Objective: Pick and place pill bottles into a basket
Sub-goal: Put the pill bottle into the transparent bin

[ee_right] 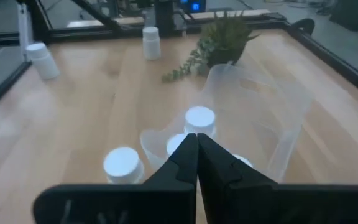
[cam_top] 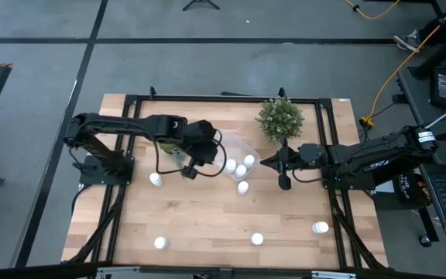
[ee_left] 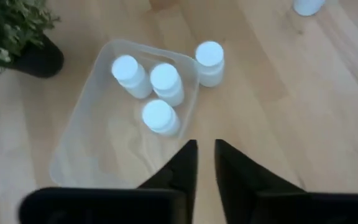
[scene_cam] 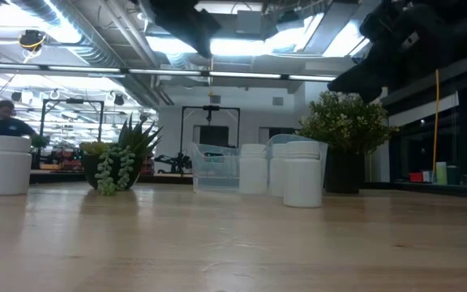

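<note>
The clear basket (cam_top: 237, 152) stands mid-table with three white pill bottles (ee_left: 159, 116) upright inside it. One bottle (cam_top: 243, 187) stands just outside its near side, and others (cam_top: 156, 179) are spread over the table. My left gripper (ee_left: 205, 148) hangs above the basket's left side with only a narrow slit between its fingers and nothing in them. My right gripper (ee_right: 196, 140) is shut and empty, and points level above the basket's right rim (cam_top: 257, 160). My right gripper's shut tips hang well above the basket's right rim (ee_right: 166, 134). They do not touch it. My left gripper touches nothing.
A bushy potted plant (cam_top: 280, 118) stands behind the basket, and a trailing succulent (scene_cam: 120, 162) lies partly under my left arm. Three more bottles (cam_top: 159, 242) (cam_top: 257, 239) (cam_top: 320, 228) stand along the near side, with bare wood between them.
</note>
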Action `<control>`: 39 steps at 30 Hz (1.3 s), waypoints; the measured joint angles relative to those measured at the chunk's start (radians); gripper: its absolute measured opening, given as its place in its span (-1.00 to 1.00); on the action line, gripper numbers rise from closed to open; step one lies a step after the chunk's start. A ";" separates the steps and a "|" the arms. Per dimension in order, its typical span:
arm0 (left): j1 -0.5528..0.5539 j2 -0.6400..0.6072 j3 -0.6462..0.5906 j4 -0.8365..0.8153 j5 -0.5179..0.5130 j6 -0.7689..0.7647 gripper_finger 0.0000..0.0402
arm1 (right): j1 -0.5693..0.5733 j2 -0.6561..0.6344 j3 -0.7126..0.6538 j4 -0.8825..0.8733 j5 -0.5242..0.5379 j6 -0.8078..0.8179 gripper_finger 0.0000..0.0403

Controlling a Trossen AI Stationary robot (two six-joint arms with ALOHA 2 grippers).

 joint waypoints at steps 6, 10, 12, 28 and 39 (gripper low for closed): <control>-0.043 -0.061 -0.118 0.024 0.107 -0.051 -0.98 | 0.042 0.000 0.000 0.006 -0.028 0.011 -0.96; -0.070 -0.143 -0.280 0.168 0.112 -0.133 -0.99 | 0.104 0.003 0.000 0.007 -0.021 0.027 -0.96; -0.086 -0.191 -0.362 0.252 0.080 -0.157 -0.99 | 0.137 0.006 0.000 0.005 0.011 0.028 -0.98; -0.128 -0.512 -0.782 0.646 -0.086 -0.229 -0.98 | 0.280 0.271 0.336 -0.405 0.147 0.210 -0.99; -0.121 -0.530 -0.802 0.659 -0.111 -0.199 -0.97 | 0.373 0.522 0.623 -0.688 0.194 0.366 -0.96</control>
